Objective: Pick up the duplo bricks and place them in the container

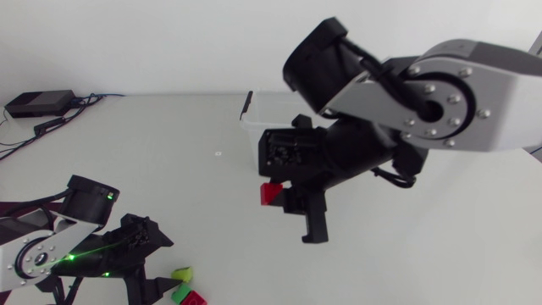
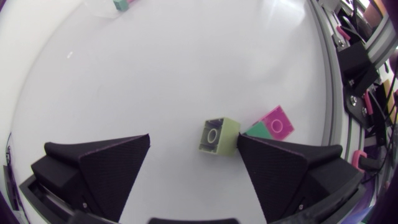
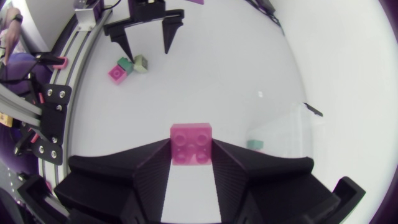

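Right tool (image 3: 191, 149) pinches a pink duplo brick (image 3: 191, 140), seemingly bound for the clear container (image 1: 254, 110) at upper centre; left tool (image 2: 193, 138) hangs spread.

No legible txt, labels or nos. seen

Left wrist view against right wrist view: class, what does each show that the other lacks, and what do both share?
Only the left wrist view: the yellow-green brick lies between the left gripper's open fingers. Only the right wrist view: the right gripper, shut on the held pink brick. Both: left gripper, yellow-green brick, green brick, loose pink brick, and the container holding a teal brick.
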Controlling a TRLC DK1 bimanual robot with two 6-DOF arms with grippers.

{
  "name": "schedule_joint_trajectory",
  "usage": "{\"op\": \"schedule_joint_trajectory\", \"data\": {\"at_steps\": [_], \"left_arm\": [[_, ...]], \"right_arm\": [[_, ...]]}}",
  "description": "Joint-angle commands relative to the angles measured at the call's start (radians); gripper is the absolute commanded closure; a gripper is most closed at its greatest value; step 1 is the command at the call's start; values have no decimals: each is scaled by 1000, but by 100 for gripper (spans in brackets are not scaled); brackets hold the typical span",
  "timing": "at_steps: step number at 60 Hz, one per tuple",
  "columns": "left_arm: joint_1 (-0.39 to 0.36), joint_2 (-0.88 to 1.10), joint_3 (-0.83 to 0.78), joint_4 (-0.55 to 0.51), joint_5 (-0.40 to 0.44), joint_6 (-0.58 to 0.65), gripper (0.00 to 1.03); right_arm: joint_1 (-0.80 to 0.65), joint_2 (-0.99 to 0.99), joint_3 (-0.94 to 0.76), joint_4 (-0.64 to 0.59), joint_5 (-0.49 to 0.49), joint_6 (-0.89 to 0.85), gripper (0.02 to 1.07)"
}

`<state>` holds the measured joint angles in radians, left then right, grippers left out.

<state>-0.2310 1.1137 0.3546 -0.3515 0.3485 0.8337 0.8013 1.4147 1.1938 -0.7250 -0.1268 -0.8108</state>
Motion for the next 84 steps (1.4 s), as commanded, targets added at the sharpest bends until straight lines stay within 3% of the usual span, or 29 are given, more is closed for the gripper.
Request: {"op": "schedule_joint_trajectory", "data": {"at_steps": [1,16,36,60,63,70,75,84], "left_arm": [[-14,14,-25,32,-34,-19,5],[12,18,6,75,-65,-31,5],[-19,23,-40,74,-57,-15,5],[-45,86,-29,108,-36,22,5],[-54,101,-28,112,-36,27,5],[-77,121,-28,125,-29,35,8],[-90,136,-29,131,-23,35,17],[-93,176,-29,148,-9,42,54]], "right_arm": [[-65,-28,58,-4,-7,15,101],[-274,36,185,62,-94,33,101],[-436,242,294,263,-102,151,101],[-559,443,397,337,-119,217,99],[-560,454,395,338,-117,222,88],[-562,446,382,348,-114,248,5],[-567,415,372,348,-117,257,6],[-568,306,325,351,-131,288,6]]}}
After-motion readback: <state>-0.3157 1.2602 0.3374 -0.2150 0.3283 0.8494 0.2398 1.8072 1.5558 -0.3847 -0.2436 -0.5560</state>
